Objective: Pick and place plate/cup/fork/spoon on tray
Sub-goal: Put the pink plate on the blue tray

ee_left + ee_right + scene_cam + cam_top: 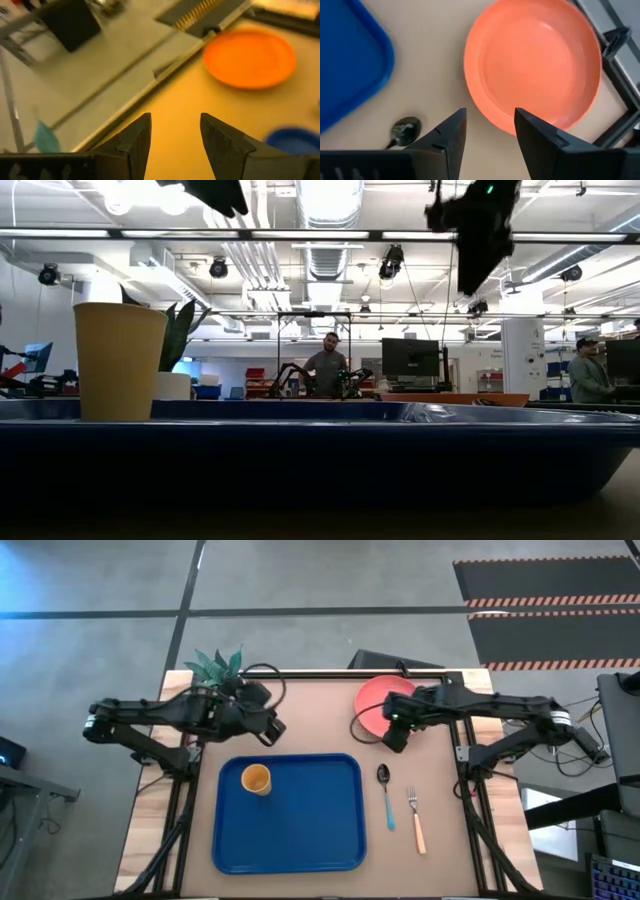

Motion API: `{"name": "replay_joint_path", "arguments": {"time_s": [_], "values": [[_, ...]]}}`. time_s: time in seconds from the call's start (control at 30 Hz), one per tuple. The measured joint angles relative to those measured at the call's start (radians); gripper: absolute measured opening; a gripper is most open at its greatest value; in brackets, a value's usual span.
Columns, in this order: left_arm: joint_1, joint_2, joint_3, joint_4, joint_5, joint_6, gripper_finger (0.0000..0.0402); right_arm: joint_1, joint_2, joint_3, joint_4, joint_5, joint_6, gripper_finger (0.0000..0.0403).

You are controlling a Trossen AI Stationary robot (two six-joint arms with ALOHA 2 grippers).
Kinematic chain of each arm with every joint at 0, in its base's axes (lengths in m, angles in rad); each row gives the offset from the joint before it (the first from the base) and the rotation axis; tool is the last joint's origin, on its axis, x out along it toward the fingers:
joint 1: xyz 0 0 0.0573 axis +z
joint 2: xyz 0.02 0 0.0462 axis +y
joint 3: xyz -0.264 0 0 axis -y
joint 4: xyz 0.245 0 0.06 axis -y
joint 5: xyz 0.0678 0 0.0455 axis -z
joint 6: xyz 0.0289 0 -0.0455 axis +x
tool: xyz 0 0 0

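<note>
Partly hidden: plate [376, 700] under right pincer [396, 739], open, empty | left pincer [270, 732] open, empty

A wooden table [330, 690] stands on a grey concrete floor [300, 585] crossed by dark lines, with a black mat edged in orange-and-white hazard stripes [550, 600] at one side. Beyond the table is a large workshop with white ceiling ducts [325, 220], bright strip lights and hanging black lamps [218, 268]. A person [326, 370] stands far back near a dark monitor [410, 360], another person [590, 375] at the room's edge.
</note>
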Motion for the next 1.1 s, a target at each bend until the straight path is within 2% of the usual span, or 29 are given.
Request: {"name": "replay_joint_path", "arguments": {"time_s": [0.3,0.5,0.67,1.1], "values": [[0.000,-0.063,-0.008,0.015,-0.016,0.000,0.0154,-0.095,0.241,-0.030,0.171,-0.222,-0.163,0.0163],[0.000,-0.077,-0.010,-0.002,0.025,0.001,0.0154,-0.172,0.394,-0.017,0.189,-0.295,-0.245,0.0163],[0.000,-0.078,-0.015,-0.004,0.027,0.001,0.0154,-0.194,0.457,0.017,0.202,-0.305,-0.296,0.0163],[0.000,-0.076,-0.028,-0.003,0.028,0.001,0.0154,-0.194,0.469,0.050,0.281,-0.294,-0.353,0.0163]]}}
